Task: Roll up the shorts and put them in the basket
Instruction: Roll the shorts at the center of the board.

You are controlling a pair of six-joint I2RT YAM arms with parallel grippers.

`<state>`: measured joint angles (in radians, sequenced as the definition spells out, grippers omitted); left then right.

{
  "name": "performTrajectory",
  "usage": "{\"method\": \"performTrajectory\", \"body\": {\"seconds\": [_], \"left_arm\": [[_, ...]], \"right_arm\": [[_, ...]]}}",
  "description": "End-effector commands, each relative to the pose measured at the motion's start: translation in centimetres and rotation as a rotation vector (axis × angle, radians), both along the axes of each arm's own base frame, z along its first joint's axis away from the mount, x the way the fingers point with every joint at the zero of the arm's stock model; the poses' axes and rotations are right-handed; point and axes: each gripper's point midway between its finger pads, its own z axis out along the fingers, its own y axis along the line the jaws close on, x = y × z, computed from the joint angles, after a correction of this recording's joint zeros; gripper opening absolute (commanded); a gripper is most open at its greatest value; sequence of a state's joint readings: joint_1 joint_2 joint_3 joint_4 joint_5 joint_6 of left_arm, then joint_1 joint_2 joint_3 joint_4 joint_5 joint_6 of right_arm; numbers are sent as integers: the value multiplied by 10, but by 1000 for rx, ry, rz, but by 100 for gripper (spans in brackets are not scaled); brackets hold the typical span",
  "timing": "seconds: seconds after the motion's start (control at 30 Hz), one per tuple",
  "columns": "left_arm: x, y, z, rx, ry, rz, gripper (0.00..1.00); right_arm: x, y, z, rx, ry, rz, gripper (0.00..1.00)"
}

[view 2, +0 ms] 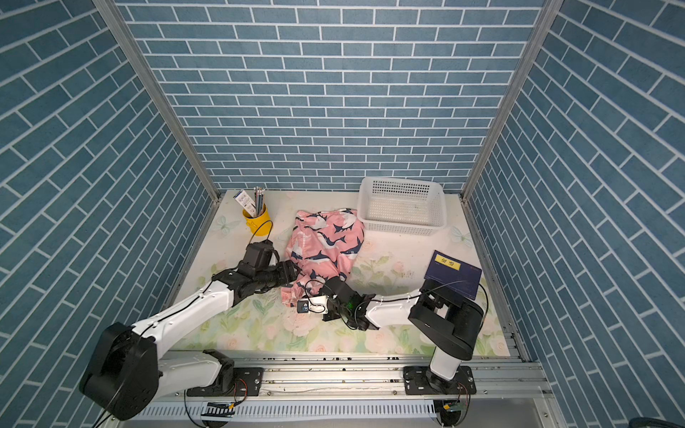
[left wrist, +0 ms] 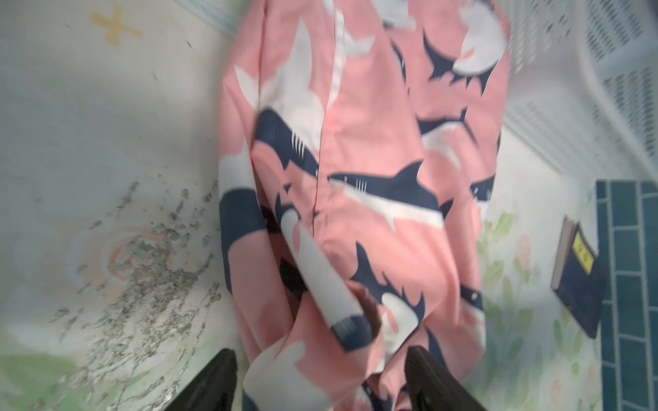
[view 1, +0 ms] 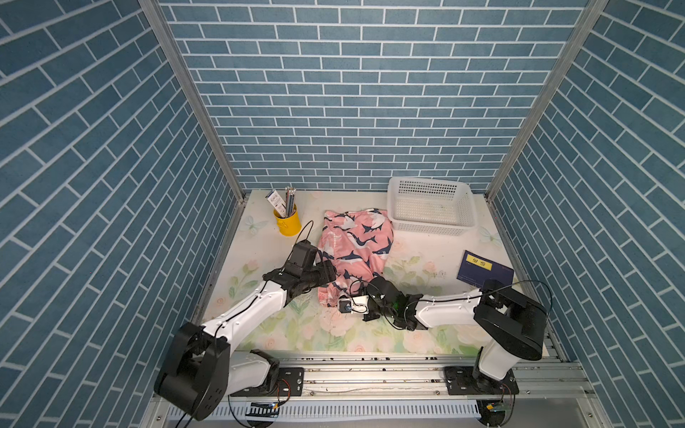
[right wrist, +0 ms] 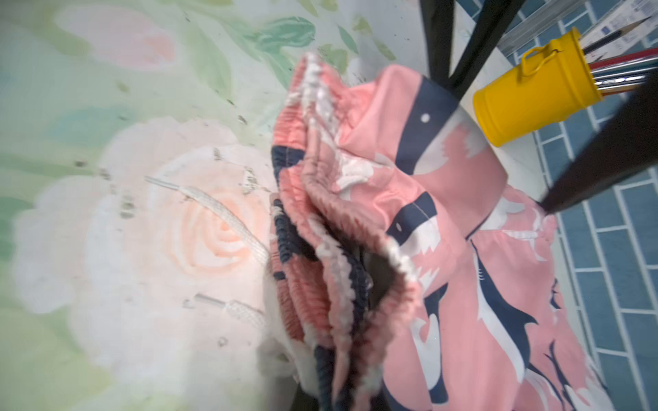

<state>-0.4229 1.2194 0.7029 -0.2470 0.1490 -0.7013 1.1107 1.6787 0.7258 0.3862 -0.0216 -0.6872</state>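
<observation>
No roll yet: shorts [view 1: 356,241] lie crumpled on table [view 1: 407,326], left hand [left wrist: 320,352] spread around loose fabric, right hand [view 1: 335,294] pinching waistband [right wrist: 320,220], all rolling left to do

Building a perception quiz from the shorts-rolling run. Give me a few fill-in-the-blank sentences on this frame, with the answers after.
1. The pencils stand in a ___ cup.
2. The left pincer has its jaws ___, with fabric of the shorts between them.
3. The shorts are printed with navy-and-white ___.
4. The colour of the perforated basket is ___.

Missing words: yellow; open; sharks; white.
</observation>
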Motion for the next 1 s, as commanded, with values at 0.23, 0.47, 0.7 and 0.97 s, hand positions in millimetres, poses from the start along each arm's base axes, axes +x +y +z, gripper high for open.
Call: {"method": "performTrajectory", "body": {"seconds": [0.23, 0.47, 0.7, 0.97], "left_arm": [[-14, 27, -3, 57, 9, 48, 85], [-22, 28, -8, 36, -4, 47, 81], [-25, 39, 9, 22, -86, 99, 84], [-43, 40, 18, -57, -170, 129, 91]], "right_arm": [[-31, 9, 16, 55, 526, 8, 0], [20, 23, 22, 91, 852, -131, 0], [40, 28, -5, 73, 1094, -199, 0], [54, 21, -11, 157, 1268, -240, 0]]}}
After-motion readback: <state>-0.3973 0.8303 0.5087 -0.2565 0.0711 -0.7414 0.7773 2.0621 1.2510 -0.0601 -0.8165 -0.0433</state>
